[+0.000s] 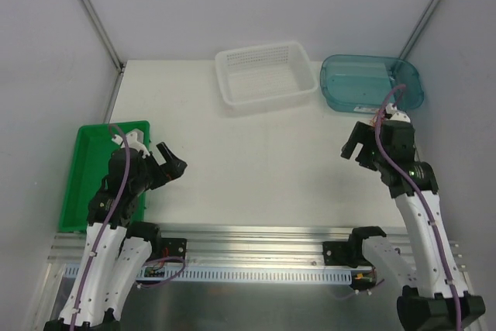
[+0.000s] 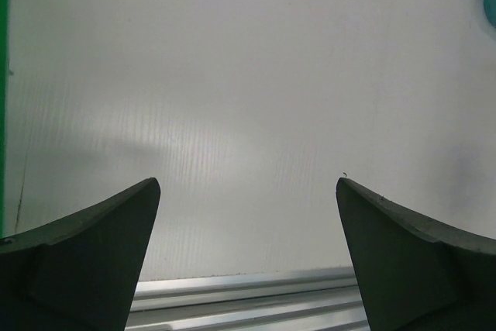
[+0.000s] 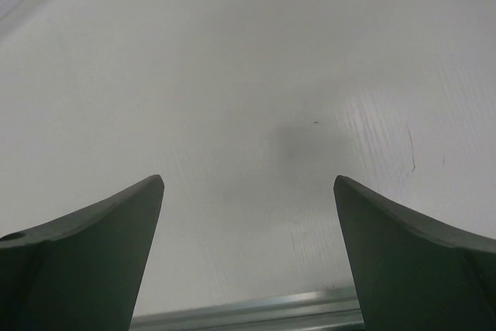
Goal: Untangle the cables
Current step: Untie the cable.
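Purple cables show along both my arms and by the rail at the front in the top view. My left gripper (image 1: 172, 159) hovers at the left beside the green tray, open wide, and the left wrist view shows only bare table between its dark fingers (image 2: 101, 253). My right gripper (image 1: 353, 146) hangs at the right, below the blue bin, also open. The right wrist view shows nothing between its fingers (image 3: 403, 246) but white table.
A green tray (image 1: 89, 145) lies at the left edge, partly under my left arm. A white mesh basket (image 1: 267, 75) and a clear blue bin (image 1: 360, 83) stand at the back. A metal rail (image 1: 256, 242) runs along the near edge.
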`<state>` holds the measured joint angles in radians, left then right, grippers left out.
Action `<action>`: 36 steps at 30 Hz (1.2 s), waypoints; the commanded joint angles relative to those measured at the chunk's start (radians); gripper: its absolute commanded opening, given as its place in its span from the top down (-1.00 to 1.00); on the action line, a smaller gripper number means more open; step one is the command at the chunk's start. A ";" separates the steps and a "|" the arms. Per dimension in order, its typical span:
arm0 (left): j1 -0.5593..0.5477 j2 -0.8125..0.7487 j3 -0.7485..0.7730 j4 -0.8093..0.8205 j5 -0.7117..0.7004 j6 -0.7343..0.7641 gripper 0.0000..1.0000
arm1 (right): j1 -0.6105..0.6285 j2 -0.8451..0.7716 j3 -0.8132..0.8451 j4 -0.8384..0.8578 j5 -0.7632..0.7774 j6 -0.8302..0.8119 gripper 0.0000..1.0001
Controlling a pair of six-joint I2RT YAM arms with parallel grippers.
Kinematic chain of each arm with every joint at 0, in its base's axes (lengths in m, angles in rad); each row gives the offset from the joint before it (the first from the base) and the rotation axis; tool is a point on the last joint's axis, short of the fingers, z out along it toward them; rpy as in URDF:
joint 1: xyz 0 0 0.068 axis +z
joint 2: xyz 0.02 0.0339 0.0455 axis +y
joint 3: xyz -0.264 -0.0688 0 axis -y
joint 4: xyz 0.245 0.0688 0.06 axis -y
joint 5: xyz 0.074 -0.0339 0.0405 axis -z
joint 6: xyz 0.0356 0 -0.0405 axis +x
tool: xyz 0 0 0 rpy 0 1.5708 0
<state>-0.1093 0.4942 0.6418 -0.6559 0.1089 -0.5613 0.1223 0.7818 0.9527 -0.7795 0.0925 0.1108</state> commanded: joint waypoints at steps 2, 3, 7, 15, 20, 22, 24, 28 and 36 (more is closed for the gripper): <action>0.010 -0.013 -0.017 0.145 0.080 0.116 -0.98 | -0.102 0.161 0.000 0.250 0.116 0.098 -0.93; 0.010 -0.025 -0.049 0.171 0.101 0.115 -0.98 | -0.119 0.196 0.009 0.273 0.110 0.102 -0.93; 0.008 -0.060 -0.113 0.200 0.193 0.115 -0.98 | -0.228 0.382 0.044 0.388 0.127 0.148 -0.93; 0.008 -0.046 -0.117 0.211 0.198 0.118 -0.98 | -0.383 0.703 0.142 0.588 0.171 0.262 -0.97; 0.008 -0.029 -0.111 0.211 0.199 0.133 -0.98 | -0.457 0.855 0.198 0.710 0.116 0.260 -0.98; 0.008 -0.020 -0.111 0.211 0.199 0.135 -0.98 | -0.478 0.919 0.233 0.717 0.087 0.262 -0.93; 0.008 -0.005 -0.108 0.211 0.196 0.136 -0.98 | -0.486 0.958 0.257 0.709 0.076 0.262 -0.93; 0.008 0.015 -0.100 0.216 0.190 0.139 -0.98 | -0.495 1.046 0.282 0.740 0.030 0.262 -0.85; 0.008 0.024 -0.105 0.220 0.196 0.138 -0.98 | -0.506 1.111 0.269 0.717 -0.010 0.315 -0.12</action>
<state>-0.1093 0.5171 0.5262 -0.4747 0.2840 -0.4519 -0.3737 1.9022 1.2316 -0.0872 0.1074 0.3805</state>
